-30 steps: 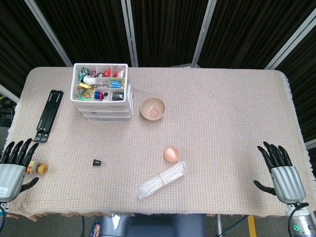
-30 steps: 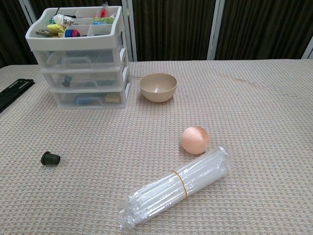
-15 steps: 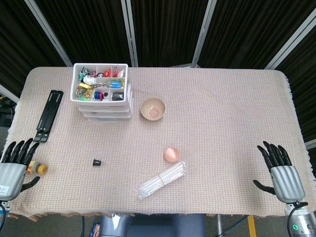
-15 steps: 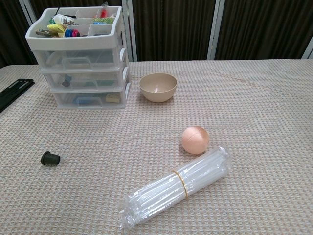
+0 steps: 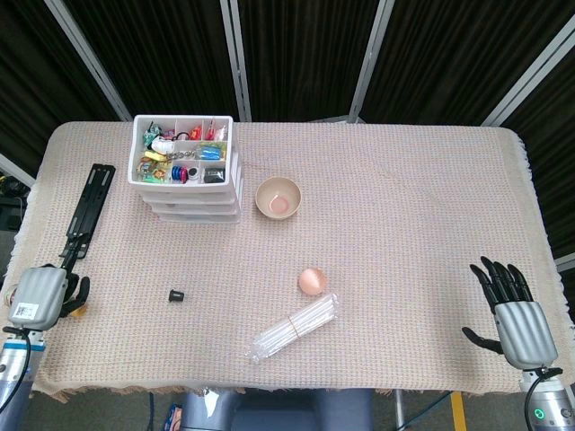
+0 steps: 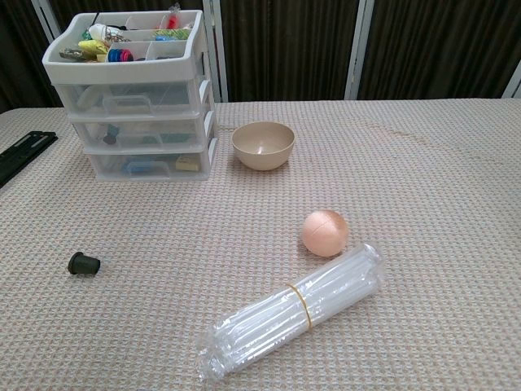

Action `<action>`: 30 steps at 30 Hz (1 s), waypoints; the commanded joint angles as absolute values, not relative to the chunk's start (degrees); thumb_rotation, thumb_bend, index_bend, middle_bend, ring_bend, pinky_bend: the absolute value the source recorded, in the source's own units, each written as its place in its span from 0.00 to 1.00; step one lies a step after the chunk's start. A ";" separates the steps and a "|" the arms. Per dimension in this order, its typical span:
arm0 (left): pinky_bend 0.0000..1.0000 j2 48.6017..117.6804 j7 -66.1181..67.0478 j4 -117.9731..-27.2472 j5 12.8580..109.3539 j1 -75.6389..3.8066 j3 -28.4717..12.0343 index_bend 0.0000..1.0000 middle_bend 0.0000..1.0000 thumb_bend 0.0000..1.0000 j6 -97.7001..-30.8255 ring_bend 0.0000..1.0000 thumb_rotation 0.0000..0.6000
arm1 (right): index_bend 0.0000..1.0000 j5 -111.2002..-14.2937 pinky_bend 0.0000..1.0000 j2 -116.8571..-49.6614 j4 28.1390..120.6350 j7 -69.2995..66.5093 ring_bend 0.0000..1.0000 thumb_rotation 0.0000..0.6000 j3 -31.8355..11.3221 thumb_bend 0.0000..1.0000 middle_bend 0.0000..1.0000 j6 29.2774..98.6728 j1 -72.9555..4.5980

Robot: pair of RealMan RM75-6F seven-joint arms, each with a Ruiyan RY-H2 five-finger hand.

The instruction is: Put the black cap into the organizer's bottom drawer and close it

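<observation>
The black cap [image 5: 177,294] [image 6: 83,263] lies on its side on the woven cloth, left of centre near the front. The white three-drawer organizer [image 5: 187,171] [image 6: 138,98] stands at the back left; its bottom drawer [image 6: 151,165] is pushed in. My left hand [image 5: 43,296] is at the table's front left edge, well left of the cap, its dark fingers turned in toward the table; their pose is unclear. My right hand [image 5: 514,310] hovers at the front right edge with fingers spread and nothing in it. Neither hand shows in the chest view.
A beige bowl [image 5: 278,197] sits right of the organizer. A peach ball [image 5: 312,280] and a bundle of clear straws [image 5: 295,328] lie at the front centre. A black folding stand [image 5: 86,208] lies along the left edge.
My left hand has moved up and inward over the table edge and turned, now covering the small yellow-capped bottle that lay beside it. The right hand and the cap stayed put.
</observation>
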State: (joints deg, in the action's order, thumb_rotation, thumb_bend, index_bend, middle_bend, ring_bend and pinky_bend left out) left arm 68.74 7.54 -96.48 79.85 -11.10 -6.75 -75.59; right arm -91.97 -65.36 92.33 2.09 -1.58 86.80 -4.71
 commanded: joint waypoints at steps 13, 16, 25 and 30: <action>0.64 75.82 3.84 -98.45 43.67 -27.06 -17.27 0.00 0.97 0.77 -49.72 0.85 1.00 | 0.08 -91.62 0.00 -65.05 92.29 1.37 0.00 1.00 -1.70 0.04 0.00 86.36 -4.91; 0.64 77.06 4.22 -96.98 40.70 -29.10 -17.62 0.00 0.97 0.77 -48.19 0.85 1.00 | 0.08 -91.54 0.00 -64.99 92.28 1.14 0.00 1.00 -1.69 0.04 0.00 86.25 -4.93; 0.64 81.33 2.91 -93.34 34.41 -33.90 -19.40 0.00 0.97 0.77 -46.61 0.85 1.00 | 0.08 -91.59 0.00 -64.87 92.33 0.72 0.00 1.00 -1.66 0.04 0.00 86.20 -4.97; 0.64 83.00 1.84 -92.16 33.68 -35.23 -20.12 0.00 0.97 0.77 -46.09 0.85 1.00 | 0.08 -91.45 0.00 -64.84 92.33 0.61 0.00 1.00 -1.68 0.04 0.00 86.14 -4.96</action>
